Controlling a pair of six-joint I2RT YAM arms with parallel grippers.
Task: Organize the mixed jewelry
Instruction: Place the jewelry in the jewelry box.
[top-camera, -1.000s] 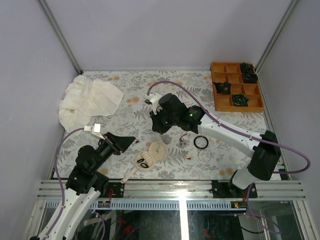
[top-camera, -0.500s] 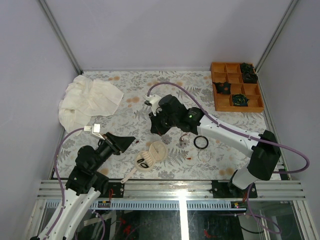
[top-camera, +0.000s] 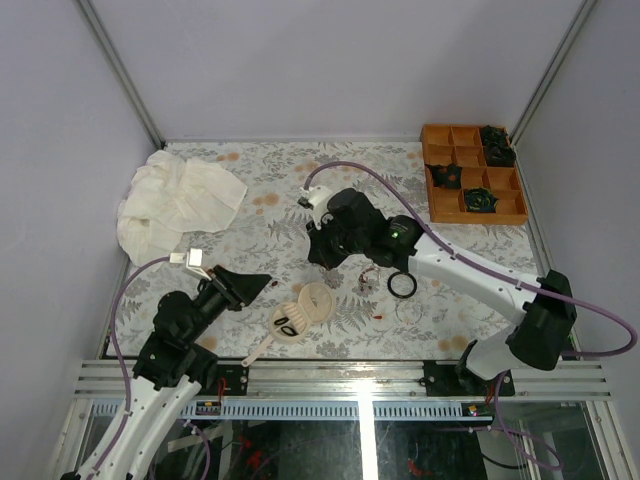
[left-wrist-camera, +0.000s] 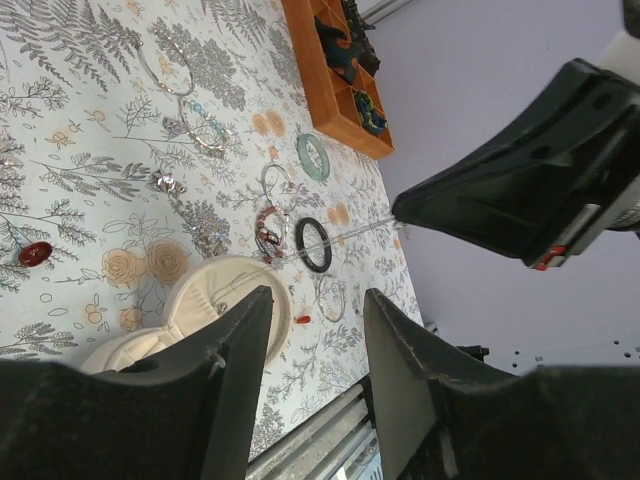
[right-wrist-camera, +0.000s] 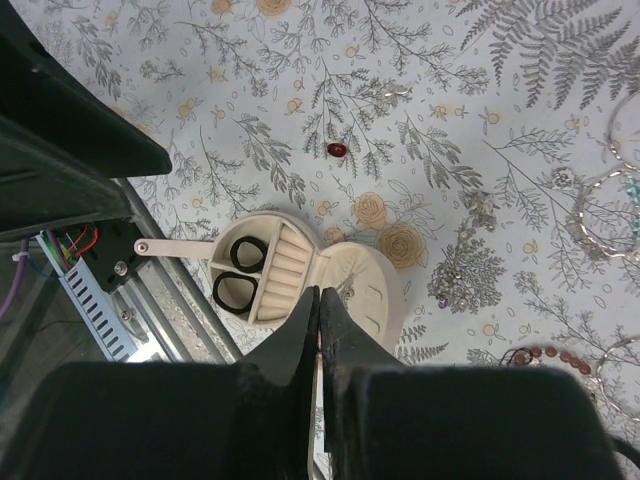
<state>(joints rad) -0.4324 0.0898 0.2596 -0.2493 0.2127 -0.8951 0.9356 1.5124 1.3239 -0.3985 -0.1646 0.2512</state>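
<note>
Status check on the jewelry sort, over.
Left gripper open, empty. Right gripper shut by cream case. Two black rings in case; loose jewelry across table. Nothing blocking.

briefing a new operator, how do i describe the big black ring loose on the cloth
Find the orange divided tray at the far right corner, then come toward the near edge, just past the right arm. The black ring lies flat on the floral cloth, thick and solid, unlike the thin clear hoop beside it.
</note>
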